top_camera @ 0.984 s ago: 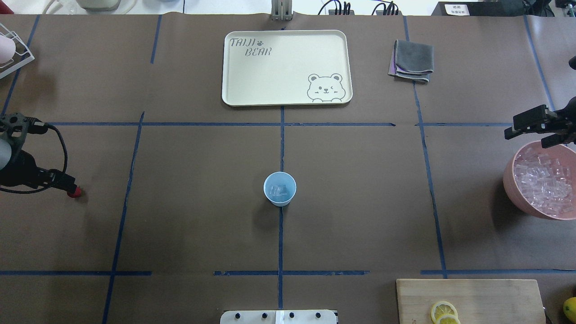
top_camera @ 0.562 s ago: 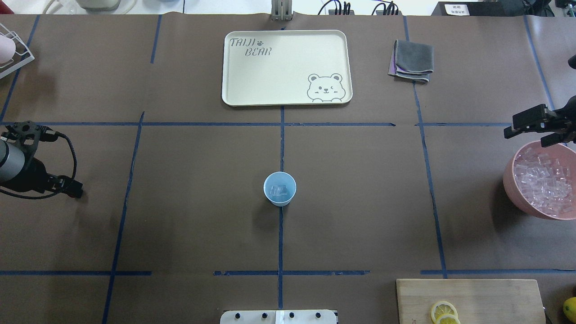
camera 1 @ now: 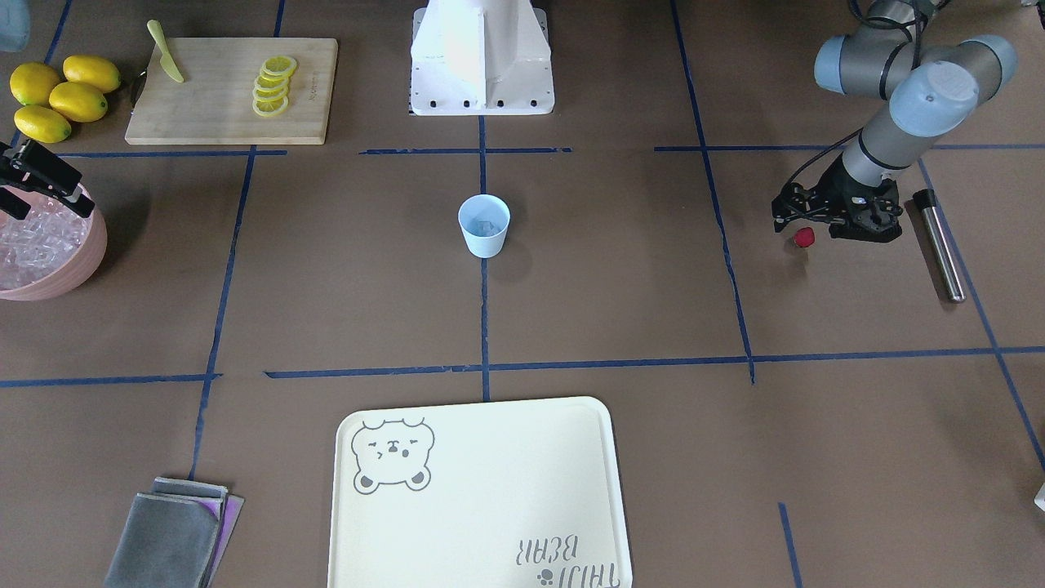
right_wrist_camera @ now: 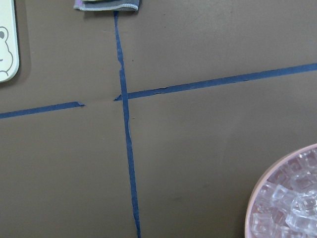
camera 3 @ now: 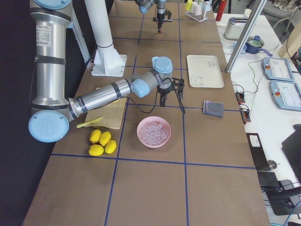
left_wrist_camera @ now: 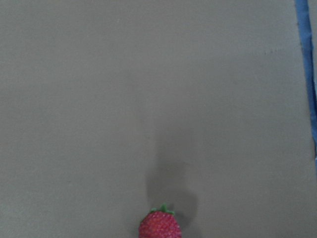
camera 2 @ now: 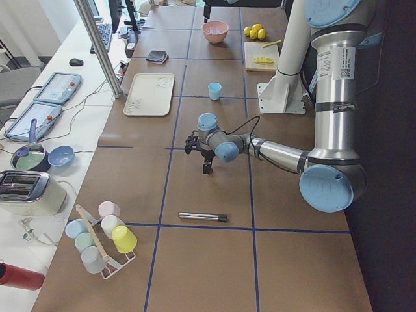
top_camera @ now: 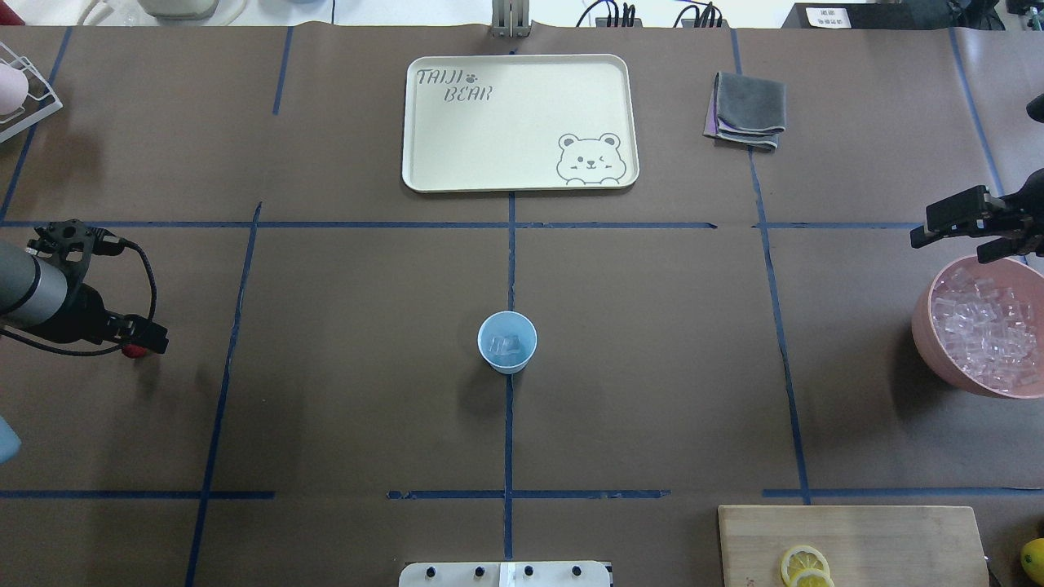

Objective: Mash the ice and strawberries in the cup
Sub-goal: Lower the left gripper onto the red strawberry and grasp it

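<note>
1. Ice (top_camera: 506, 346) already lay in the light blue cup (top_camera: 509, 368) at the centre of the overhead view. I therefore judged the step in hand to be fetching the strawberry (top_camera: 129, 351), which lay on the counter (top_camera: 351, 391) at the far left of that view, well apart from the cup.
2. The left gripper (top_camera: 140, 341) hung over the berry, of which only a red sliver showed at its lower edge. The left wrist view caught the berry at the bottom edge, green leaf toward the top, with no jaws in frame. I could not tell whether they were spread or pressed together.
3. The right gripper (top_camera: 948, 249) hovered at the right edge of the overhead view, by the upper rim of the pink bowl (top_camera: 926, 350) of ice cubes (top_camera: 983, 326). Its jaws were spread and held nothing.
4. The next move, as I judged it, called for setting the left jaws around the berry and pinching it gently, since so small and round a thing could roll away. It would then be carried to the cup and dropped in. The metal rod (camera 1: 939, 245) beside that arm looked the likely masher afterwards.
5. Compared with a second earlier, the left arm had shifted toward the frame's centre. The berry, then plain at the jaws' tip, was hidden soon after and now barely showed. The cup and bowl had not moved, and the right gripper had barely drifted.
</note>
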Robot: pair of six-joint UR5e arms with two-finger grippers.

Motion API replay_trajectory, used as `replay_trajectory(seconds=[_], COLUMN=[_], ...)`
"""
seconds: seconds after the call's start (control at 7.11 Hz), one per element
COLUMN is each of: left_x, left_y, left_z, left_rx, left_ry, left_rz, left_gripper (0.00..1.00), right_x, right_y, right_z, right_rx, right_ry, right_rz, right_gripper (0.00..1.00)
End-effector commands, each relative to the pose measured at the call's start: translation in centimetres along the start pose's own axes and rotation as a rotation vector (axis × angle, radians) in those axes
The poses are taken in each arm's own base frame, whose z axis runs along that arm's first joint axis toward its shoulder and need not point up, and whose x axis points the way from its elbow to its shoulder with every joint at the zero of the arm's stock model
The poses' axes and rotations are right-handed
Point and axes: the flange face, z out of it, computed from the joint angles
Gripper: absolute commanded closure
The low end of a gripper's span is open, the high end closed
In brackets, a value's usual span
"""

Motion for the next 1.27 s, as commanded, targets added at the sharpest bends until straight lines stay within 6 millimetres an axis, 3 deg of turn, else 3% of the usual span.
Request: replay_trajectory(seconds=[0.0,0.7,0.84,0.98,1.12], left_x=[-0.2,-0.5,-0.5,-0.5,-0.5], left_y=[-0.1,-0.5,-0.5,-0.5,-0.5], left_z=[0.7,1.7,1.7,1.7,1.7], left_rx=[-0.007,-0.019,-0.019,-0.019,-0.019], left_ry=[-0.006,-0.016,-0.016,-0.016,-0.016], left_rz=[-0.005,-0.012,-0.012,-0.012,-0.01], left_gripper=[0.0,0.02,0.11,0.27,0.58], right_x=[0.0,0.0,0.0,-0.1,-0.2], right_y=[0.0,0.0,0.0,0.0,0.0], right_z=[0.0,0.1,0.0,0.0,0.0], right_rx=[0.001,-0.003,-0.001,0.0,0.001], right_ry=[0.0,0.0,0.0,-0.001,-0.002], right_rz=[0.0,0.0,-0.001,-0.002,-0.003], right_gripper=[0.01,0.01,0.01,0.01,0.01])
